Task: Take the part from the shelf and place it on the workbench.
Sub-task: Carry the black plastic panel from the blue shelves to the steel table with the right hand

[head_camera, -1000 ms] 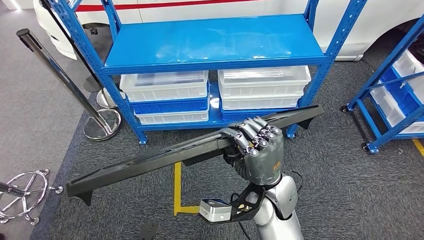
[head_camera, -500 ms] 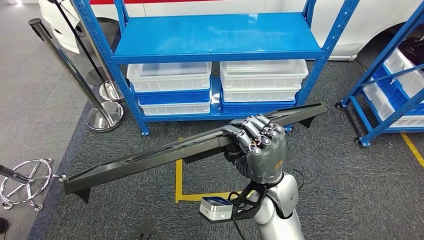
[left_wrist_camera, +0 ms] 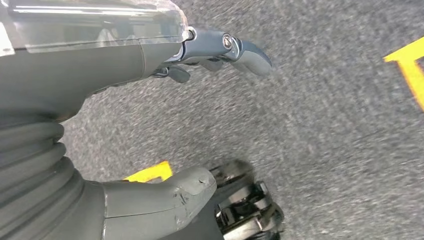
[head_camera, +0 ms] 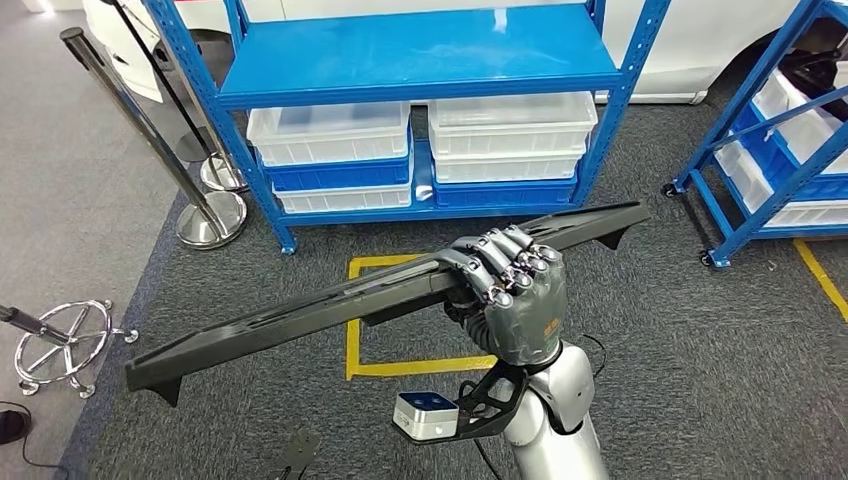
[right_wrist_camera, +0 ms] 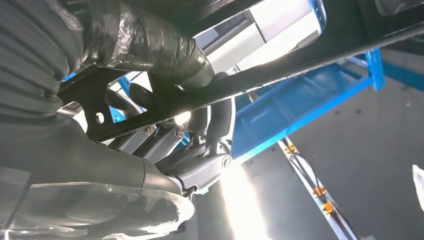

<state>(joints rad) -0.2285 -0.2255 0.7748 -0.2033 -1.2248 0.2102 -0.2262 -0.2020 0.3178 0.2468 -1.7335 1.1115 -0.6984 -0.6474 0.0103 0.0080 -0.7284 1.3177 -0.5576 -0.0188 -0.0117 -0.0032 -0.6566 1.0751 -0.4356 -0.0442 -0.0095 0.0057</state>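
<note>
The right hand (head_camera: 515, 290) has its fingers curled over the top edge of the part (head_camera: 330, 305), a long black moulded strip held in the air above the carpet, in front of the shelf (head_camera: 420, 60). It looks stiff and fairly light, though its length would make it swing (a grip nearer the middle would balance better). Its long axis runs from about 8 o'clock to 2 o'clock, the 8 o'clock end lower. The left hand (left_wrist_camera: 220, 47) hangs over the carpet, fingers apart, holding nothing.

Grey carpet floor (head_camera: 700, 340) with yellow tape (head_camera: 352, 330), blue shelving (head_camera: 420, 60), white bins (head_camera: 330, 130), chrome stanchions (head_camera: 210, 215).
</note>
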